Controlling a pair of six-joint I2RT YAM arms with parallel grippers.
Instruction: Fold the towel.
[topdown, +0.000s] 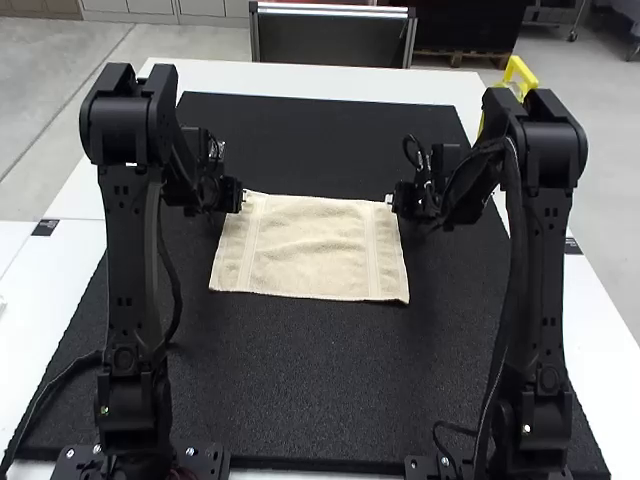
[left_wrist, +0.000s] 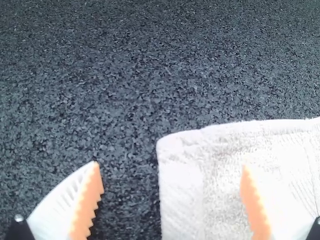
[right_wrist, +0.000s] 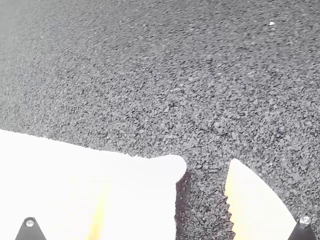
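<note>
On the far left, a small black patch (topdown: 45, 228) on the white table (topdown: 200, 78). Next, the left arm (topdown: 130, 240), black and bent, with a thin black cable (topdown: 45, 388) running across the big black mat (topdown: 300, 400) near its base. Then the left gripper (topdown: 243, 197), at the far left corner of the towel (topdown: 310, 245). Open wide in its wrist view — one white ribbed finger with an orange pad (left_wrist: 89, 202) over the mat, the other over the towel, with the corner between. Touching the cloth or just above — cannot tell.

In the middle, the cream towel, on the black mat between the two arms. Spread out flat, not folded, with a few soft bumps and a stripe near each short side. Near edge sloping a little, lower at the right end.

Next, the right gripper (topdown: 389, 200), at the far right corner of the towel. Open too, with one finger over the bright cloth, the other over the bare mat, and the towel's side edge between. Touching or not — cannot tell here either. Last, the right arm (topdown: 540, 270), also black and bent, on the right side.
</note>
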